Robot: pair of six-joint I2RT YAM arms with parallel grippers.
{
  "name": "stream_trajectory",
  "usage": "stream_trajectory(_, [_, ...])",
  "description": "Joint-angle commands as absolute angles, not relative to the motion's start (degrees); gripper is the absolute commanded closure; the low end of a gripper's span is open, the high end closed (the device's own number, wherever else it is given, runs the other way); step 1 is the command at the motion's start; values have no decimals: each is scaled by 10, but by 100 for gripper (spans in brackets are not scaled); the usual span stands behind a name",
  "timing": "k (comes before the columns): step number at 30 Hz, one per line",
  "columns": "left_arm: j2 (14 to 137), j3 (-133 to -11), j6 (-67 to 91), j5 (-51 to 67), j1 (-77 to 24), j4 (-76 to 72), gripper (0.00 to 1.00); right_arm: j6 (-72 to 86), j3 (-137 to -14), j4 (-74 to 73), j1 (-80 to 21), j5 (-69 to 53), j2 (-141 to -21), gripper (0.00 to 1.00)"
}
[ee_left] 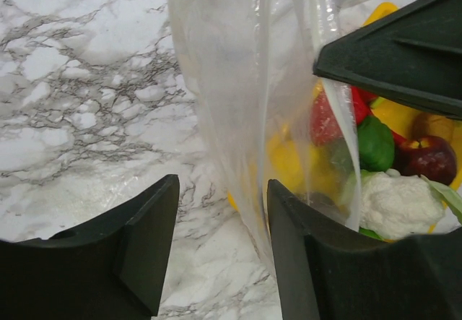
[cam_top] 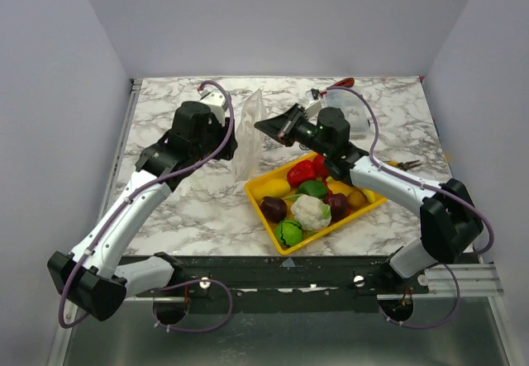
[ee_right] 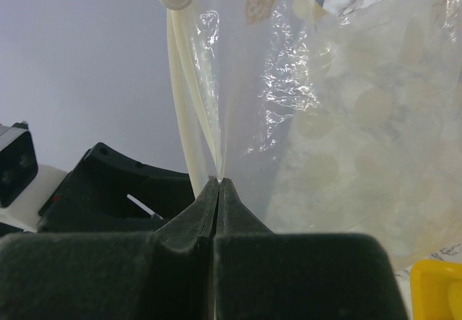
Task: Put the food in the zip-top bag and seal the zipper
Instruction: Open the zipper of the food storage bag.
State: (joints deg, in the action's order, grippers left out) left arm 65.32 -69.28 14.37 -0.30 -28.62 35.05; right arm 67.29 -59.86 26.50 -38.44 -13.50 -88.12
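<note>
Right gripper (ee_right: 219,181) pinches the zip-top bag (ee_right: 346,118) upright, left gripper (ee_left: 222,190) parted alongside.

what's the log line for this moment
right gripper shut on zip-top bag | left gripper open at bag | food in yellow tray, none bagged

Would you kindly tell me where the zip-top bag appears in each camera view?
Top external: zip-top bag stands upright, upper centre.
Left wrist: bag fills the centre, top to bottom.
Right wrist: bag fans out upper right.
Shared landmark: the right claw, shut on its edge.
</note>
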Motion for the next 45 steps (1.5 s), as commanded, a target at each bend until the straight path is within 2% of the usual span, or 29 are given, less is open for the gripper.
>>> stream_trajectory(1, [672,-729,108,-58,-287,359,61,703,-599,305,-395,-130,-897,99])
stream_trajectory(4, [686,-748,87,-51,-287,366,78,716,-590,321,-401,-133,-905,99])
stream_trajectory(6, [691,-760,76,-72,-287,383,96,717,-584,325,-406,-135,-911,99])
stream_trajectory(7, [689,-762,73,-97,-287,390,100,718,-581,325,-408,-136,-914,99])
stream_trajectory(12, [636,-722,44,-258,-288,387,100,727,-541,336,-409,-127,-916,99])
stream_trajectory(14, [601,-692,39,-283,-287,370,100,729,-537,336,-409,-127,-919,99])
stream_trajectory(17, [558,-651,41,-204,-287,342,99,740,-547,357,-414,-147,-936,99])
stream_trajectory(18, [549,-641,51,-174,-287,333,91,742,-554,363,-418,-150,-941,99])
stream_trajectory(20, [541,-617,71,-140,-287,317,85,743,-571,365,-436,-150,-953,99])
stream_trajectory(25, [575,-604,86,-147,-287,329,75,765,-586,383,-469,-143,-967,99])
stream_trajectory(27, [586,-606,85,-168,-284,342,74,769,-581,386,-478,-134,-965,99])
stream_trajectory(30, [582,-597,66,-163,-280,340,79,774,-565,388,-488,-116,-954,99])
stream_trajectory(31, [578,-594,63,-156,-280,339,84,775,-561,389,-490,-113,-951,99])
stream_trajectory(33, [570,-595,56,-141,-279,342,100,781,-551,393,-493,-109,-946,99])
stream_trajectory(36, [561,-613,43,-165,-278,356,100,785,-526,386,-493,-85,-932,99])
stream_trajectory(42, [568,-654,42,-342,-275,391,100,711,-559,262,-489,-42,-955,99])
stream_trajectory(45, [569,-625,35,-340,-274,361,100,687,-582,246,-486,-54,-981,99])
